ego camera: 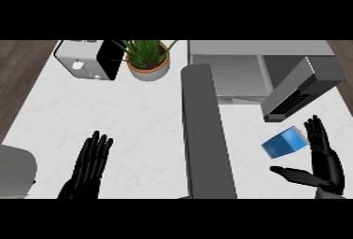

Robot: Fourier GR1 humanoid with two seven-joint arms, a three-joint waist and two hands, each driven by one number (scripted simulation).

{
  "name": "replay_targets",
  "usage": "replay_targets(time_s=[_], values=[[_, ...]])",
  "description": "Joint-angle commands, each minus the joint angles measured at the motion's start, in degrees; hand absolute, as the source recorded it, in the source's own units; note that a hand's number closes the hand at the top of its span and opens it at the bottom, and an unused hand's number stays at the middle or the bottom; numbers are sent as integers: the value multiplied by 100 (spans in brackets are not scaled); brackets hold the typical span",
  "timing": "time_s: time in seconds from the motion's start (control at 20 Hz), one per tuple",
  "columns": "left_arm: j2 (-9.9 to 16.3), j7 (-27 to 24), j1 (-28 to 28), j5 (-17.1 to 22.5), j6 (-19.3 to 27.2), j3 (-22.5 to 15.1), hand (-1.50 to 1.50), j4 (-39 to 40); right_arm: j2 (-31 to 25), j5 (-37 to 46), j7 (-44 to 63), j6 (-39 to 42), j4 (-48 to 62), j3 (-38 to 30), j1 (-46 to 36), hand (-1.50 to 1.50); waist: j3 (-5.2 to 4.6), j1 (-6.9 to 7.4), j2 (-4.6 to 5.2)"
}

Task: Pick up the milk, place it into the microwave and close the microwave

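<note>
Stretching across the head view, a white marbled surface (138,121) fills most of the frame, with dark wood flooring (21,70) showing along its left side and at the top right corner. A grey microwave (234,70) sits at the far right of the surface, its cavity open toward the viewer and its door (298,91) swung open on the left, the dark control panel at the right. The door, a long grey panel (205,135), runs from the microwave's left side down to the near edge, dividing the surface between the two hands. At the far left stands a white and black appliance (88,59), and just beside it a potted plant (147,58) in a pale round pot. A rounded grey object (15,170) is cut off by the left edge.

The milk (284,144), a blue carton with a white end, lies tilted on the surface just below the control panel, in front of the microwave and outside it. The right hand (322,163) is beside the carton with fingers straight and thumb spread toward the left, holding nothing; whether its fingers touch the carton cannot be told. The left hand (88,168) rests flat and open on the near left, well apart from the carton.
</note>
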Motion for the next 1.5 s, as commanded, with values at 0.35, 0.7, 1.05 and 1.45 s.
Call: replay_targets(time_s=[0.35, 0.7, 1.05, 1.45], values=[[291, -574, 394, 284, -476, 498, -150, 233, -625, -111, -1511, -337, 2549, -453, -1151, 150, 3, 17, 5], [284, -575, 366, 349, -688, 509, -150, 224, -796, 408, -2005, -1184, 3989, -362, -1774, 150, 13, 96, 36], [418, 116, 9, 551, -680, 770, -150, -46, -356, 655, -2432, -1650, 4198, -161, -1875, 150, 17, 79, 43], [536, -464, 790, 692, -1022, 988, -150, -198, 556, 468, -2154, -1623, 3755, -62, -2134, 150, 0, 47, -9]])
